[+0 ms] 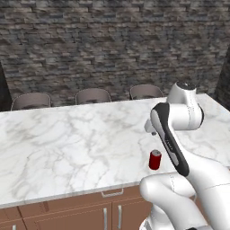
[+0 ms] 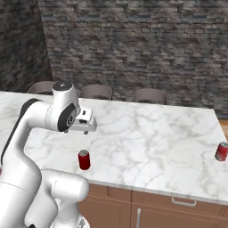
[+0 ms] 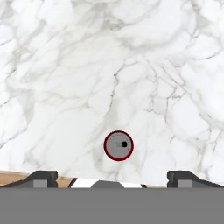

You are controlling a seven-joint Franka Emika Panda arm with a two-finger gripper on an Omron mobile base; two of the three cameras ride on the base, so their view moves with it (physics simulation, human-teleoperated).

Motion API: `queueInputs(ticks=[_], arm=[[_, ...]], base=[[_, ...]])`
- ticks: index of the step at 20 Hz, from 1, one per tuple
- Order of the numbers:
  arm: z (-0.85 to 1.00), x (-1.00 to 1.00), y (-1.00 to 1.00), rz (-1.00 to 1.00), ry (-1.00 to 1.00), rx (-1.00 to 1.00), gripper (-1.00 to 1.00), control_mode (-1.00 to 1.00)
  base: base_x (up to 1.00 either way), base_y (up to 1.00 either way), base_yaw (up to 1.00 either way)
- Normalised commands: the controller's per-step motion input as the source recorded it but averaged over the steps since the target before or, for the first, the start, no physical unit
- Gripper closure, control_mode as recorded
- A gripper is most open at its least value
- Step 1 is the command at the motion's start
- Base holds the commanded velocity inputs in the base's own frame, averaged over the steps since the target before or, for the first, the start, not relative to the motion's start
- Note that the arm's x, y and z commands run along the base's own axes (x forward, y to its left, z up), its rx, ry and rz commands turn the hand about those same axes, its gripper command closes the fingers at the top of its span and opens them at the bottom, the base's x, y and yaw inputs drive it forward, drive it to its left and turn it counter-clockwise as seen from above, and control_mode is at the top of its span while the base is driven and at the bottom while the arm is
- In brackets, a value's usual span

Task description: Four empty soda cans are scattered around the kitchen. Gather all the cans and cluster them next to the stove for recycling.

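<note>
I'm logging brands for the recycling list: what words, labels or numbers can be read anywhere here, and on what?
None can be read.
Near red soda can: plain red side, silver top, no legible print.
Far red soda can: too small to tell.
Marble counter: veining only, no text.

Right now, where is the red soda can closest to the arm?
The red soda can stands upright on the marble island counter near its front edge, below the raised gripper, whose hand view looks down on its silver top.
</note>
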Motion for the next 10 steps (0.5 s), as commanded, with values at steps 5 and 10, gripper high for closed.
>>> queueInputs(ticks=[5, 10], arm=[[-0.28, -0.12, 0.0, 0.0, 0.01, 0.0, -1.0, -1.0], [-0.19, -0.03, 0.0, 0.0, 0.03, 0.0, -1.0, -1.0]], base=[[0.0, 0.0, 0.0], [0.0, 0.0, 0.0]])
